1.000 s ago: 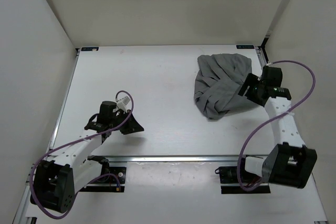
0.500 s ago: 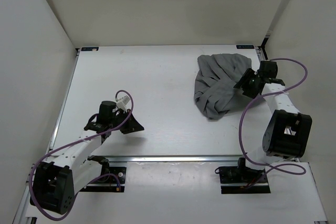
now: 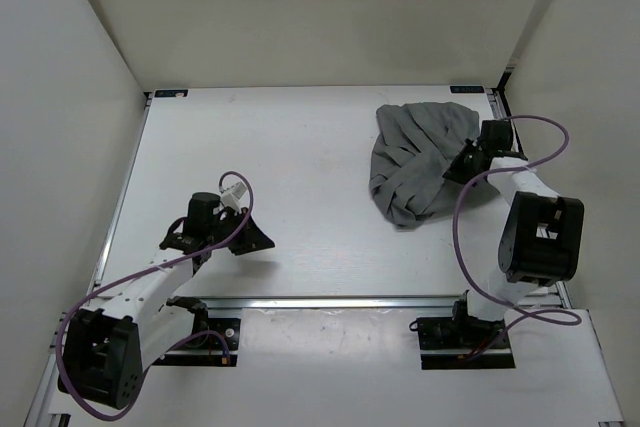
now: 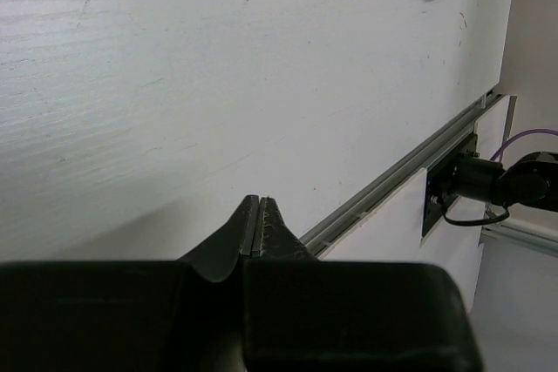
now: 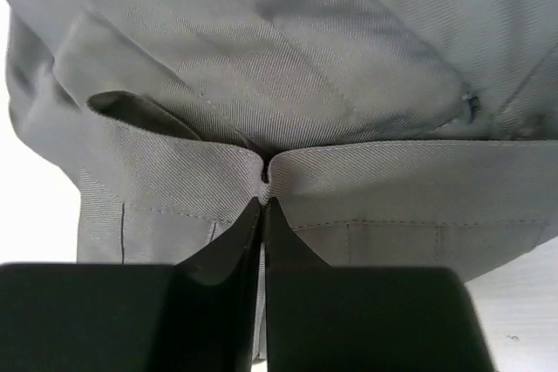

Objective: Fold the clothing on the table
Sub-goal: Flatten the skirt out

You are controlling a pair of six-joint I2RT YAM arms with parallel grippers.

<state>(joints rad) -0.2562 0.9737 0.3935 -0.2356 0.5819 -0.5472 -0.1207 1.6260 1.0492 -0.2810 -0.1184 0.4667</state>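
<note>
Clothing (image 3: 420, 162), bunched at the far-right corner of the bench (image 3: 300, 147), is pinched at its edge by the right end effector (image 5: 264, 202), wide open a second ago, so spreading can be begun; left end effector (image 4: 259, 215) is held closed, empty.

dark grey pleated skirt (image 3: 415, 162), bunched, far right of white table (image 3: 290, 147)

- On the left arm (image 3: 140, 292): stretches low and forward from the near-left base, wrist angled to the right.
- At the left gripper (image 4: 259, 202): jaws pressed flat together, tips pointing down, empty.
- On the right arm (image 3: 540, 237): folds upright over its base, forearm reaching forward and to the left.
- At the right gripper (image 5: 264, 200): jaws closed tight, pinching a stitched fold of the clothing (image 5: 288, 84).
</note>
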